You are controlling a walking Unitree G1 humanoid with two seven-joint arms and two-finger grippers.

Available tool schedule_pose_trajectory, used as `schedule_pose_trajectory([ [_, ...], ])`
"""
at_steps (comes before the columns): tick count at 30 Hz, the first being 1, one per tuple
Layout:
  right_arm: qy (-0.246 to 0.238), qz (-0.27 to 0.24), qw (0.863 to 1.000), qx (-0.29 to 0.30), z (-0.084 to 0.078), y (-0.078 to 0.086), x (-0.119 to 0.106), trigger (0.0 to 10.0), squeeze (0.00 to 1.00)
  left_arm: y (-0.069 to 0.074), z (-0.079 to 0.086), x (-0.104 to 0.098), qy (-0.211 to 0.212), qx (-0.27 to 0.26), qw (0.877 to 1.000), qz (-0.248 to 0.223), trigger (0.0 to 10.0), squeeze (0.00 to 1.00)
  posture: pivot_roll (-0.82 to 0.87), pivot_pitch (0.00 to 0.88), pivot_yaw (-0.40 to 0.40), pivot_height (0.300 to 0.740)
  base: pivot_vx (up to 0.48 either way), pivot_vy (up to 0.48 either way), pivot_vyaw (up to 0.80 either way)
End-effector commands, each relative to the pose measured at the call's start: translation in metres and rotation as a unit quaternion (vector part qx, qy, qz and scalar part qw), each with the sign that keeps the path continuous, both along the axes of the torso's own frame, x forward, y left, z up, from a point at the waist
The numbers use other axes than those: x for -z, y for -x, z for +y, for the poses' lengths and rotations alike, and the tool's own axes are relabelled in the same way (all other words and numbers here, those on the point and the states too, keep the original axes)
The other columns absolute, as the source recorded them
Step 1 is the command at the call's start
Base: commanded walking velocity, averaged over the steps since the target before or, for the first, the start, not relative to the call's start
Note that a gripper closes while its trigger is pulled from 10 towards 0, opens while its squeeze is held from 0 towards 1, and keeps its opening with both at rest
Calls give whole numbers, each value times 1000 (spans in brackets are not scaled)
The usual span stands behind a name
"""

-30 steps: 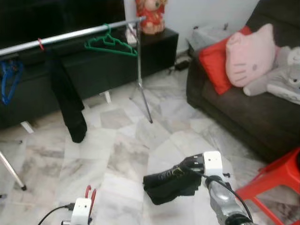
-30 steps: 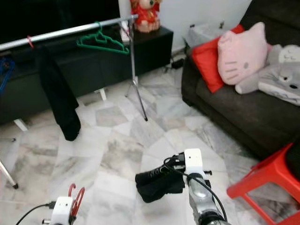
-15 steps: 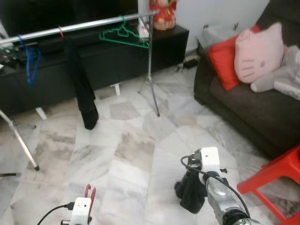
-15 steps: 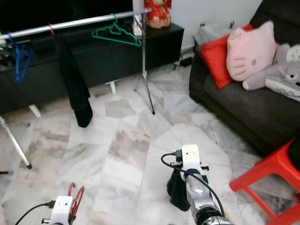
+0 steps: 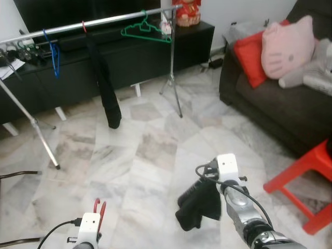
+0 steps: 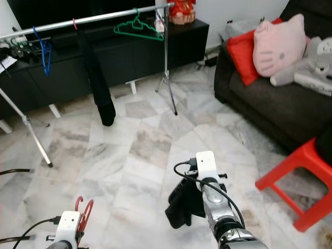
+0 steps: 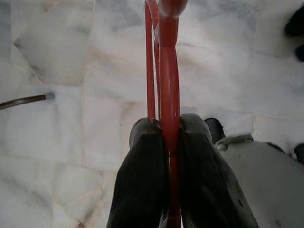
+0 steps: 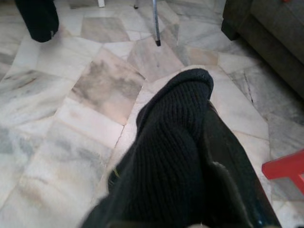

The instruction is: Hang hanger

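Left gripper (image 7: 168,142): both black fingers (image 7: 142,175) pressed tight against a red hanger (image 7: 166,71), with no gap visible on either side of the wire. The hanger's red loop stands up past the fingertips, low at the robot's left over the marble floor (image 5: 145,155).

Right gripper (image 8: 209,156): wrapped in a black knit garment (image 8: 166,161). One finger (image 8: 228,166) shows beside the cloth; the other is hidden under it, so how far the fingers stand apart cannot be told. The garment hangs bunched below the right wrist, clear of the floor as far as can be judged.

Outward, head views: a metal clothes rail (image 5: 104,22) runs across the far side of the room on tripod legs. On it, from the robot's left: a blue hanger (image 5: 53,49), a long black garment (image 5: 106,83) on a red hook, a green hanger (image 5: 148,32) near the rail's right end. A low black cabinet (image 5: 155,57) stands behind the rail, with a red figurine (image 5: 188,11) on top.

To the right: a dark sofa (image 5: 270,104) holding a red cushion (image 5: 249,57), a pink cat-face pillow (image 5: 288,44) and a grey plush toy (image 5: 316,70). A red plastic stool (image 5: 306,181) stands near the sofa, close to the right arm.
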State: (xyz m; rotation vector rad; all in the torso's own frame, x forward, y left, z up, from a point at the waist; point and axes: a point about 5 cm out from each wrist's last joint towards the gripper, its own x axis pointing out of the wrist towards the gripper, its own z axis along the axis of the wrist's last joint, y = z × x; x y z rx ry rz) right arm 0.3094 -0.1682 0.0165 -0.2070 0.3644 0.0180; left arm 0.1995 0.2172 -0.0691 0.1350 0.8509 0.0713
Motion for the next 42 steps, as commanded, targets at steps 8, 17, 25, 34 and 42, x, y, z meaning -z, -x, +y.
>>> schedule_pose_trajectory([
  [8,60,-44,996,-55,2,-29,-36,10000,0,-66,-6,-49,36,71,987,-136,10000,0,-83,0,9,727,0,0,0],
  [17,146,-57,979,-128,5,-47,-61,10000,0,-93,-35,-82,58,383,918,-90,10000,0,-86,0,6,727,0,0,0],
  [25,152,-25,984,-85,-4,-48,-57,10000,0,-99,-40,-118,90,519,849,-43,10000,0,-81,0,2,727,0,0,0],
  [34,47,25,998,46,-11,-46,-48,10000,0,-87,-68,-167,181,612,768,-58,10000,0,-80,0,0,727,0,0,0],
  [42,32,43,995,83,-10,-47,-47,10000,0,-75,-78,-180,188,637,746,-50,10000,0,-62,0,-5,727,0,0,0],
])
